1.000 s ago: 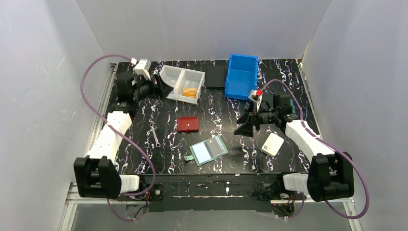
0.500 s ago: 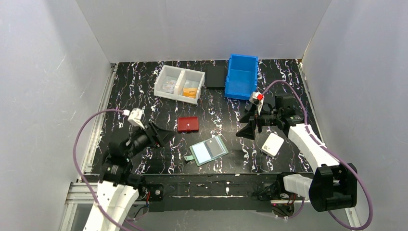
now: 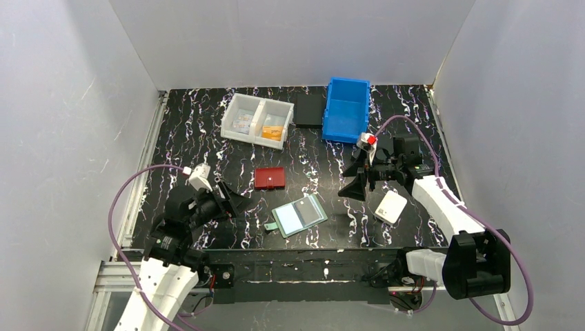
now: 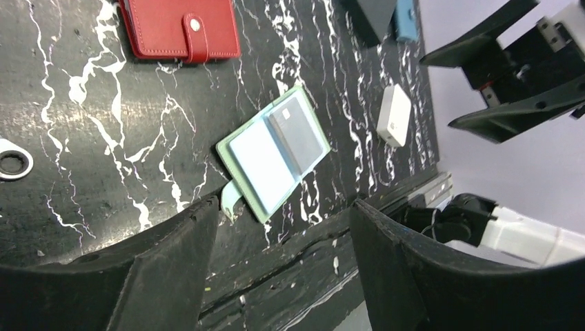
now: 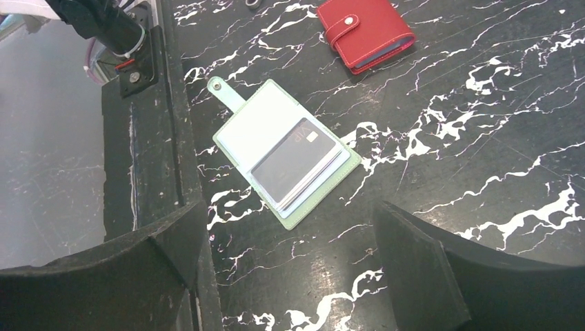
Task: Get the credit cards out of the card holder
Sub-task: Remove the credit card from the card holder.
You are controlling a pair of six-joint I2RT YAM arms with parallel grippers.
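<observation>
Since a second ago, your left arm has swung back from the divided tray [image 3: 256, 121] at 11 o'clock to the near-left corner. The right arm has barely shifted.

**Claws.** The left gripper [image 3: 231, 203] has its jaws apart with nothing between them. It faces 3 o'clock, and the wrist view frames the holder [image 4: 272, 162] between its fingers. The right gripper [image 3: 353, 178] is spread as wide as it goes and is also empty. It hovers at 2 o'clock of the holder and well clear of it.

**Holder.** It lies at 6 o'clock of the table, near the front edge. It is opened flat with the pockets up, so you can reach the cards from above. The tab [image 5: 219, 87] sticks out at 8 o'clock. A dark card [image 5: 293, 162] sits in the right-hand pocket. With a claw on either side, one is probably meant to pin the leather while the other draws a card out.

**Surroundings.** The red wallet [image 3: 269, 178] lies shut at 11 o'clock of the holder. The white box [image 3: 391, 206] lies at 3 o'clock.

**Hard to read.**
- Only thin edges show beneath the dark card, so you cannot count the cards stacked there.
- The pale blue panel [image 4: 259, 165] on the left leaf may be a card or a bare pocket.
- No orange card can be seen in the holder.
- The wrench [image 4: 10, 162] is cut off at the edge of the left wrist view.
- The tray's contents are too small to identify.
</observation>
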